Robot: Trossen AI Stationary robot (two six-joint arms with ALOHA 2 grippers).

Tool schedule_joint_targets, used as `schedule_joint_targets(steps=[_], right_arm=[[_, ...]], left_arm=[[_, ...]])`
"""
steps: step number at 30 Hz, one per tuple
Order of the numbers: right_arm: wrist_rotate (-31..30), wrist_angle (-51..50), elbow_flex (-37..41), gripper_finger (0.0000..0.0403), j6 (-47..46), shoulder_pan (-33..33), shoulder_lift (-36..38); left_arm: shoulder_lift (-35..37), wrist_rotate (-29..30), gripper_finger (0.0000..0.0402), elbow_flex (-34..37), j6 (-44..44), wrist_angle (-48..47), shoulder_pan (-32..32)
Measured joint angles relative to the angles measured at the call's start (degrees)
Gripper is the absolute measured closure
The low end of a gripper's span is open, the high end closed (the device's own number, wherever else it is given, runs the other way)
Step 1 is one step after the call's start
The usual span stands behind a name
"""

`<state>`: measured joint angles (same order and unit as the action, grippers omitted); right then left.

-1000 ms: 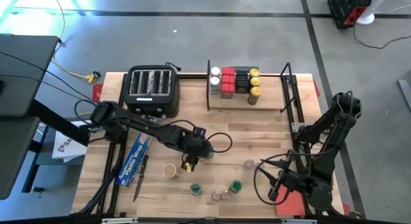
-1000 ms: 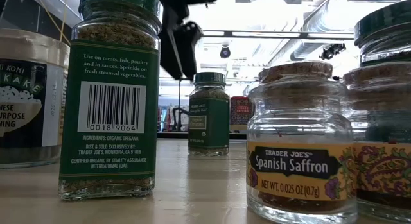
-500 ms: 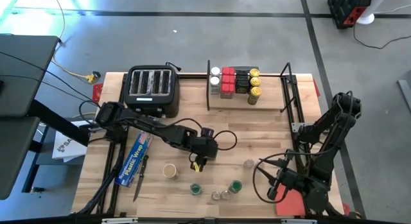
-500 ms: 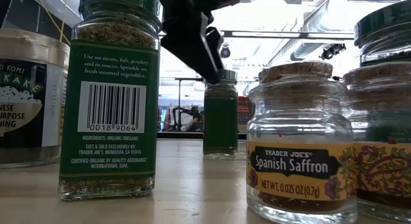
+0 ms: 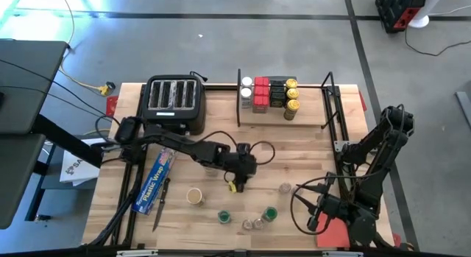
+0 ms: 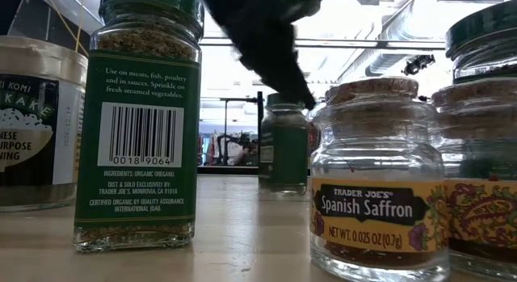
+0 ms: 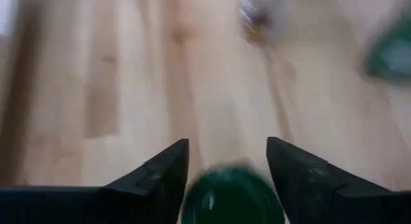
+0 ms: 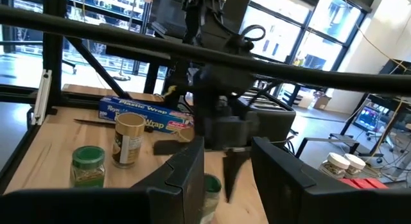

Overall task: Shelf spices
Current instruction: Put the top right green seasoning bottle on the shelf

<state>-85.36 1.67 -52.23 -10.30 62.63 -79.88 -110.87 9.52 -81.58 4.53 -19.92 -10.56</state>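
My left gripper reaches over the middle of the table, slanting down onto a green-lidded spice jar that stands on the wood. In the left wrist view the jar's lid fills the gap between my fingers. On the shelf at the far side stand red tins, black boxes and yellow-lidded jars. More spices wait near the front edge: a tan-lidded jar, two green-lidded jars and small clear jars. My right gripper waits open at the near right, touching nothing. My left gripper has the jar's green lid between its two fingers, one on each side. The fingers come slanting down from the table's left. One fingertip meets the jar's top. The jar stands upright with its base on the table.
A black toaster stands at the far left. A blue plastic-wrap box and a dark knife lie at the near left. A lone small jar stands right of my left gripper. A red pad lies under my right arm.
My left gripper has gone toward the table's right edge, sinking a little and tipping further down. The green-lidded jar has slid with it along the table toward the right and turned about, its label now facing away from the low view.
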Motion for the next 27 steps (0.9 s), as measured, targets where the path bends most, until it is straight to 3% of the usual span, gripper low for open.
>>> schedule_joint_targets(steps=[5,9,15,20,23,27], right_arm=[[-0.15,-0.71,0.01,0.0281,0.66,-0.20,0.00],[-0.12,-0.95,0.02,0.0281,1.29,-0.82,-0.02],[0.24,-1.99,0.01,0.0281,-0.18,-1.11,0.00],[0.37,-2.60,0.02,0.0281,-0.21,-1.07,0.00],[0.39,-2.77,0.02,0.0281,-1.73,-1.07,0.00],[0.44,-3.86,0.01,0.0281,-3.64,-1.07,0.00]], left_arm=[[0.03,6.09,0.0231,-1.25,-6.07,4.08,1.23],[0.24,7.66,0.0237,-7.14,-5.07,0.84,1.03],[0.35,5.40,0.0236,-15.91,3.47,-18.23,-0.47],[0.18,5.77,0.0230,-16.85,13.81,-34.35,-1.36],[-0.38,3.71,0.0212,-16.71,12.34,-37.85,-0.42],[-1.90,1.51,0.0173,-15.83,12.21,-35.22,0.81]])
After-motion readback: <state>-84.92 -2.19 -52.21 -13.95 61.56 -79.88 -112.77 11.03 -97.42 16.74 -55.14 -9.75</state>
